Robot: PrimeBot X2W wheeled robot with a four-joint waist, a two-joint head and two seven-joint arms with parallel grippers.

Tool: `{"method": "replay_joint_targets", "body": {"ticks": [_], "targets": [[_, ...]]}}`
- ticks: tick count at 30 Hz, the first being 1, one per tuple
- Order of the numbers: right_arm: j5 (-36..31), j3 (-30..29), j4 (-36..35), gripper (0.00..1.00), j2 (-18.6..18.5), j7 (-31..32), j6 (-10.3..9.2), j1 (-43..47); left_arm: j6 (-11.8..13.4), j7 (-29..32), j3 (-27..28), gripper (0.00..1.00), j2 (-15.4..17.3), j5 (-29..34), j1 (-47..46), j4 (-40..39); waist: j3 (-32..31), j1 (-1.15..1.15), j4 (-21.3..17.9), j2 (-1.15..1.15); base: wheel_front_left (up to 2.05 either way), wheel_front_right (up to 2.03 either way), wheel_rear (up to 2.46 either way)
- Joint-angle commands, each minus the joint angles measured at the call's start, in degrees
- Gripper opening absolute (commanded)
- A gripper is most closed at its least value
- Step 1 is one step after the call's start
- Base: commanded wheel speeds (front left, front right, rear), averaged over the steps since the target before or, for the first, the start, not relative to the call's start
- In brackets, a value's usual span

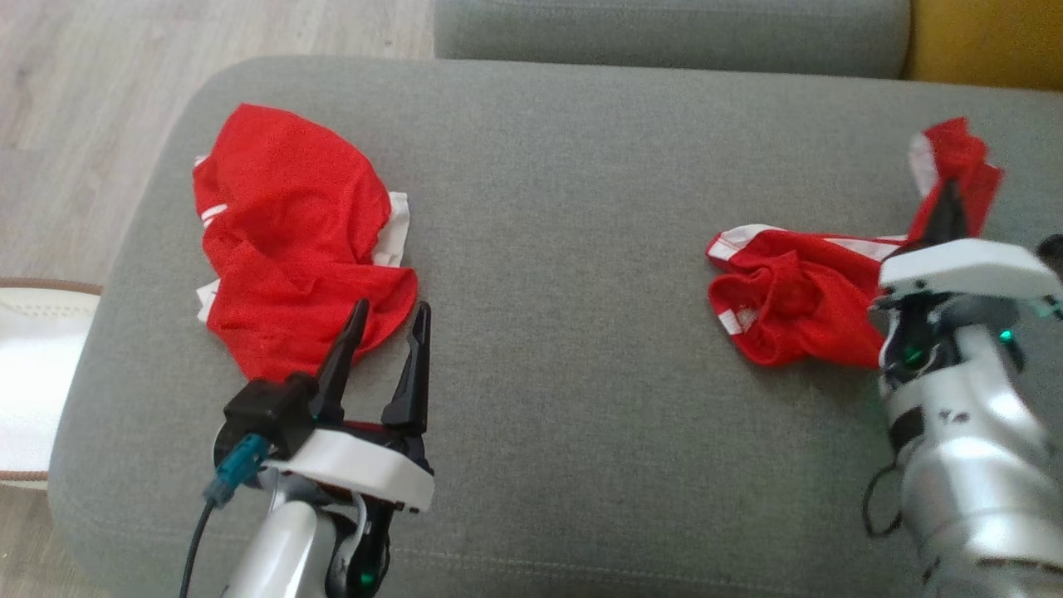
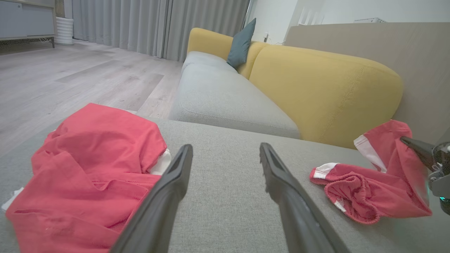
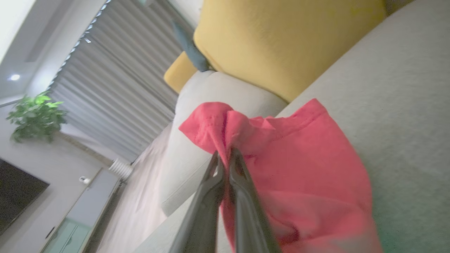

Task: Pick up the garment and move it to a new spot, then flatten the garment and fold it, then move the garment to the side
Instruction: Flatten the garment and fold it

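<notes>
1. 2 red garments lie well apart on the grey fabric sofa seat (image 1: pixel 565 208); leftmost is a crumpled red mesh shirt with white trim (image 1: pixel 291 232).
2. Left gripper (image 1: pixel 392 306) hovers at that shirt's near edge, jaws released, holding nothing.
3. Rightward, the red white-striped shorts (image 1: pixel 789 307) lie bunched, 1 corner raised.
4. Right gripper (image 1: pixel 949 199) has its jaws clenched on that corner; such a thin pinch could slip once the weight leaves the seat.
</notes>
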Motion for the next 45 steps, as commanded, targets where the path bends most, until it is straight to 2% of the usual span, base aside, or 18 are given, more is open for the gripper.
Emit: {"method": "replay_joint_targets", "body": {"ticks": [1, 5, 13, 19, 27, 28, 29, 30, 37, 45], "targets": [[2.76, 5.11, -3.45, 0.00, -0.01, -0.54, 0.23, 1.31, 0.31, -0.52, 1.93, 1.00, 0.38, 0.21, -0.83, -1.67, -0.79, 0.00, 0.46, 0.00, 0.00, 0.00, 0.00], [8.56, 14.96, -10.29, 0.00, -0.01, -0.18, 0.23, 8.39, 0.73, -0.52, 1.97, 1.00, 0.38, 0.28, -0.18, -1.65, -1.84, 0.00, 0.93, 0.00, 0.00, 0.00, 0.00], [10.88, 24.54, -22.95, 0.00, -0.01, 3.72, 0.23, 19.10, 0.96, -0.52, 2.72, 1.00, 0.38, 0.53, 1.25, -1.67, -2.83, 0.00, 1.08, 0.00, 0.00, 0.00, 0.00], [9.16, 26.82, -31.14, 0.00, -0.01, 8.58, 0.23, 24.57, 1.09, -0.52, 2.58, 1.00, 0.38, 0.61, 1.23, -1.76, -2.49, 0.00, 1.24, 0.00, 0.00, 0.00, 0.00], [-2.08, 23.51, -34.42, 0.00, -0.01, 14.00, 0.23, 28.46, 1.10, -0.52, 2.35, 1.00, 0.38, 0.30, 1.00, -1.73, -1.68, 0.00, 1.38, 0.00, 0.00, 0.00, 0.00], [-4.25, 23.31, -34.57, 0.32, -0.01, 14.28, 0.23, 28.57, 1.12, -0.52, 2.33, 1.00, 0.38, 0.23, 0.97, -1.74, -1.58, 0.00, 1.36, 0.00, 0.00, 0.00, 0.00], [-5.81, 23.15, -34.65, 0.95, -0.01, 14.60, 0.23, 28.71, 1.14, -0.52, 2.29, 1.00, 0.38, 0.16, 0.95, -1.74, -1.51, 0.00, 1.32, 0.00, 0.00, 0.00, 0.00], [-6.91, 23.30, -34.69, 1.00, -0.01, 15.10, 0.23, 28.83, 1.15, -0.52, 2.26, 1.00, 0.38, 0.11, 0.92, -1.72, -1.43, 0.00, 1.27, 0.00, 0.00, 0.00, 0.00], [-14.52, 27.81, -34.80, 1.00, -0.01, 19.77, 0.23, 29.61, 1.40, -0.52, 2.11, 1.00, 0.38, -0.28, 0.40, -1.75, -0.90, 0.00, 0.53, 0.00, 0.00, 0.00, 0.00], [-16.19, 26.64, -36.50, 1.00, -0.01, 21.14, 0.23, 30.18, 1.63, -0.52, 2.18, 1.00, 0.38, -0.35, 0.13, -1.69, -0.92, 0.00, -0.66, 0.00, 0.00, 0.00, 0.00]]}}
